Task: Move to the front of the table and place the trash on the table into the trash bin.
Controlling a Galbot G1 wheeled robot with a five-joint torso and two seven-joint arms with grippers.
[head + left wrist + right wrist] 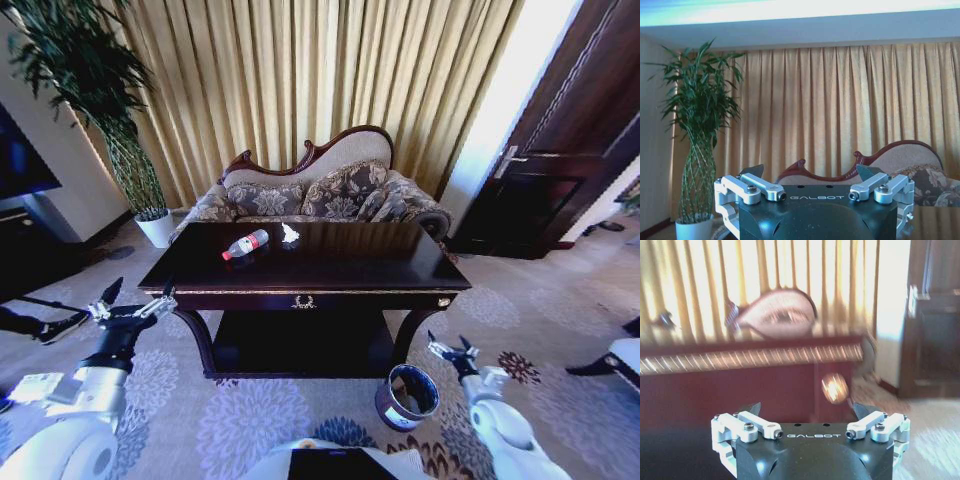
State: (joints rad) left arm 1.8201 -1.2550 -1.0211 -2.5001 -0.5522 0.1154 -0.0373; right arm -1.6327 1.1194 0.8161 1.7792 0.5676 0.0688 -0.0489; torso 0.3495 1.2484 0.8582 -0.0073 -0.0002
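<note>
Trash: bottle (245,244) and crumpled tissue (290,235), lying on the table (330,272) toward its sofa-side edge, untouched. Trash bin (407,396): on carpet by the table's front right leg. Left gripper (134,304) and right gripper (450,351): fingers apart, empty, poised short of the table's front, presumably readied for reaching.

Bottle (245,244) and tissue (290,235) on table (350,272), sofa (320,190) behind, trash bin (407,396) front right

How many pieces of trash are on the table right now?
2. A bottle lies on its side on the table, toward its far left; a crumpled tissue sits apart from it, just to its right. No others visible from the head view.
</note>
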